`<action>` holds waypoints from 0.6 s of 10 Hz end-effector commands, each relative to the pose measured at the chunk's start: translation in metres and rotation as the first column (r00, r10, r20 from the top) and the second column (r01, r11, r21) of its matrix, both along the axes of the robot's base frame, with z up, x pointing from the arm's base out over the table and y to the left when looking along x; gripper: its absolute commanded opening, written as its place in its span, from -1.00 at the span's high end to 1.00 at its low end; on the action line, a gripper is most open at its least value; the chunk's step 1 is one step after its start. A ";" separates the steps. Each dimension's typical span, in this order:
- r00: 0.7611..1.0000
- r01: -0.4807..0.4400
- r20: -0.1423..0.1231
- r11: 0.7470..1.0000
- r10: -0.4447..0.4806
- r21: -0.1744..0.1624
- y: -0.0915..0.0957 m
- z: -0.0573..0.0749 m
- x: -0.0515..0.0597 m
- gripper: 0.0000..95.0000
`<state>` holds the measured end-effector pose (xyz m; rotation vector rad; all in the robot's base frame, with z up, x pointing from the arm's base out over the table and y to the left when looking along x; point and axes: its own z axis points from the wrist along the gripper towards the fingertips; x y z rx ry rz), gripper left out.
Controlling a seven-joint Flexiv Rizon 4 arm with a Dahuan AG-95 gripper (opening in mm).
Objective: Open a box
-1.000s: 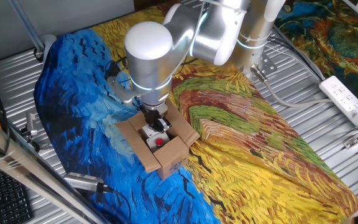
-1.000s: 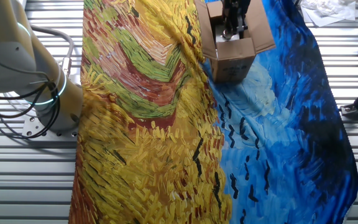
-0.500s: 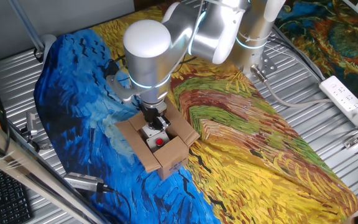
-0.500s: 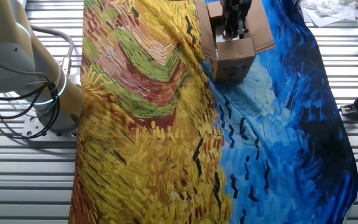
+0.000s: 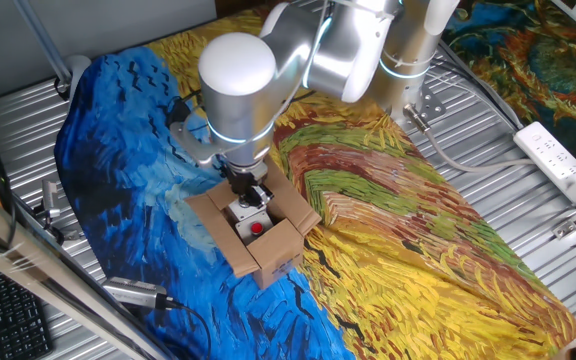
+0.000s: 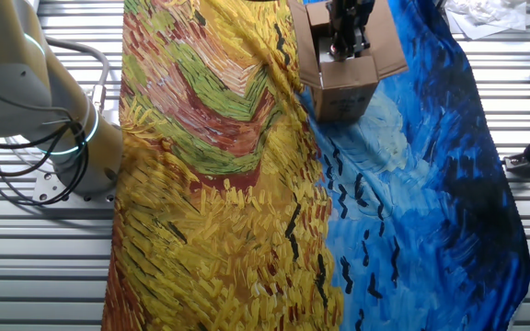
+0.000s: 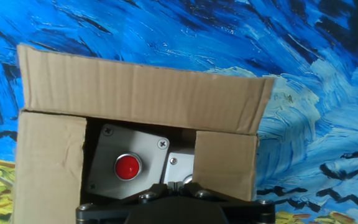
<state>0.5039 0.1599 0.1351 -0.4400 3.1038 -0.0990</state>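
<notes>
The box (image 5: 271, 247) is a small brown carton standing on the blue part of the painted cloth, its top flaps folded outward. Inside lies a grey unit (image 7: 104, 163) with a red button (image 7: 128, 167); the button also shows in one fixed view (image 5: 257, 228). My gripper (image 5: 251, 192) reaches down into the box's opening, its fingers shut together with nothing seen between them. In the hand view the gripper (image 7: 174, 184) sits at the bottom edge, just above the unit, with the far flap (image 7: 142, 93) folded outward ahead. The other fixed view shows the gripper (image 6: 346, 41) over the box (image 6: 343, 92).
A blue and yellow painted cloth (image 5: 398, 230) covers the slatted metal table. A white power strip (image 5: 560, 155) lies at the right, a metal tool (image 5: 133, 292) near the front left, and a keyboard (image 5: 8, 320) at the corner. The arm's base (image 6: 67, 147) stands at the left.
The wrist has edged slightly to the left over the box. The box and its flaps have not moved.
</notes>
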 end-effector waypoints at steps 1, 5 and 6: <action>1.000 -0.007 0.000 1.000 0.007 -0.004 -0.002 0.001 -0.001 1.00; 1.000 -0.021 -0.007 1.000 0.021 -0.007 -0.007 0.009 0.004 1.00; 1.000 -0.023 -0.009 1.000 0.023 -0.003 -0.008 0.011 0.006 1.00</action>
